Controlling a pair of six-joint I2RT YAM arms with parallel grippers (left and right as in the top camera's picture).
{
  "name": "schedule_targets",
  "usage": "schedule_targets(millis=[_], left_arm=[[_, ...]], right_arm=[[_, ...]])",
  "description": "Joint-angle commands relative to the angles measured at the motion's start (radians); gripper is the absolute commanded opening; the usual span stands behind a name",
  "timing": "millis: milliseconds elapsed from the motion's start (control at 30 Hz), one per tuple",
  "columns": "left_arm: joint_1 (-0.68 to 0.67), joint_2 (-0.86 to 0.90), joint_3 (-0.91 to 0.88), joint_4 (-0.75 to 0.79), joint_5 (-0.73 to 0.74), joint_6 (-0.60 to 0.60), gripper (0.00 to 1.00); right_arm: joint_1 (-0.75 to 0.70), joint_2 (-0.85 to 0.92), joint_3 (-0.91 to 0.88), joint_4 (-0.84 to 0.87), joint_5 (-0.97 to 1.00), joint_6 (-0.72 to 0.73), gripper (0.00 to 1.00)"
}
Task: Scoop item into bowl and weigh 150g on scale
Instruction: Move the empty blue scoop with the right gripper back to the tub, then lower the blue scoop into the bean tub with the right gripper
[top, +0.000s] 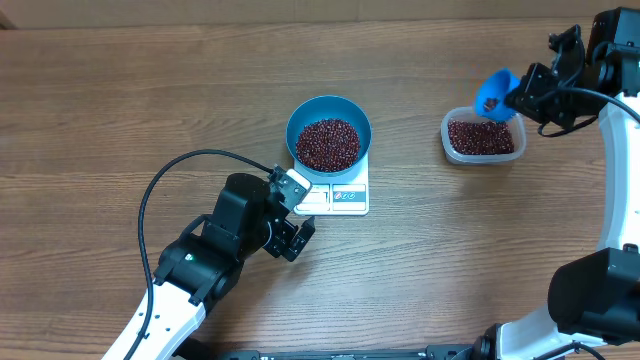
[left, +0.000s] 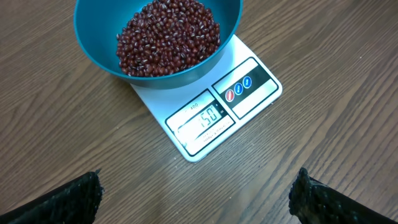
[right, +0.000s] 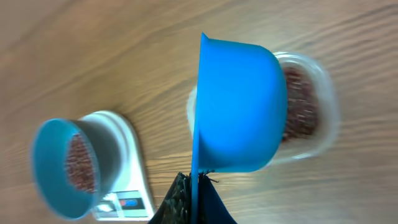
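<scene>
**Target weight apparently reached, only tidy-up left**

One table (top: 100, 100). Two tools. Left tool (top: 305, 213) sat lower centre, released wide and empty, just beside the scale (top: 345, 198). Right tool (top: 522, 95) sat upper right, clenched on the scoop (top: 494, 92) handle. One scale, centre, display seemingly reading 150. One bowl (top: 329, 101) stood on it, well filled. One tub (top: 445, 135), upper right, part full. One scoop, tilted above the tub. Beans (top: 328, 143) uncountable, in bowl and tub, a few in the scoop. Judged: weighing done, scoop not yet set down.
</scene>
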Motion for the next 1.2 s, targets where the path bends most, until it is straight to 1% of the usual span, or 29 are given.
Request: schedule_targets(millis=[0, 267, 300, 333, 433, 567, 733, 1000, 1167], left_arm=[[-0.007, 0.006, -0.006, 0.0, -0.003, -0.01, 1.0], [-0.007, 0.006, -0.006, 0.0, -0.003, -0.01, 1.0], [-0.007, 0.006, -0.006, 0.0, -0.003, -0.01, 1.0], [-0.007, 0.006, -0.006, 0.0, -0.003, -0.01, 1.0], [-0.007, 0.006, -0.006, 0.0, -0.003, -0.01, 1.0], [-0.007, 0.006, -0.006, 0.0, -0.003, -0.01, 0.99], [-0.007, 0.006, -0.006, 0.0, -0.003, -0.01, 0.99], [-0.007, 0.006, -0.006, 0.001, -0.003, -0.01, 1.0], [-0.007, 0.006, -0.006, 0.0, -0.003, -0.01, 1.0]], right_arm=[[-0.002, -0.021, 0.025, -0.01, 0.156, -0.001, 0.04], [0.041, -0.021, 0.025, -0.039, 0.306, 0.005, 0.04], [0.051, -0.021, 0.025, -0.04, 0.326, 0.024, 0.04], [0.077, -0.021, 0.025, -0.045, 0.387, 0.066, 0.04], [0.134, -0.021, 0.025, -0.055, 0.497, 0.117, 0.04], [0.201, -0.021, 0.025, -0.062, 0.568, 0.147, 0.04], [0.266, -0.019, 0.024, -0.106, 0.712, 0.243, 0.04], [0.286, -0.015, 0.024, -0.129, 0.762, 0.315, 0.04], [0.287, -0.015, 0.024, -0.129, 0.764, 0.326, 0.04]])
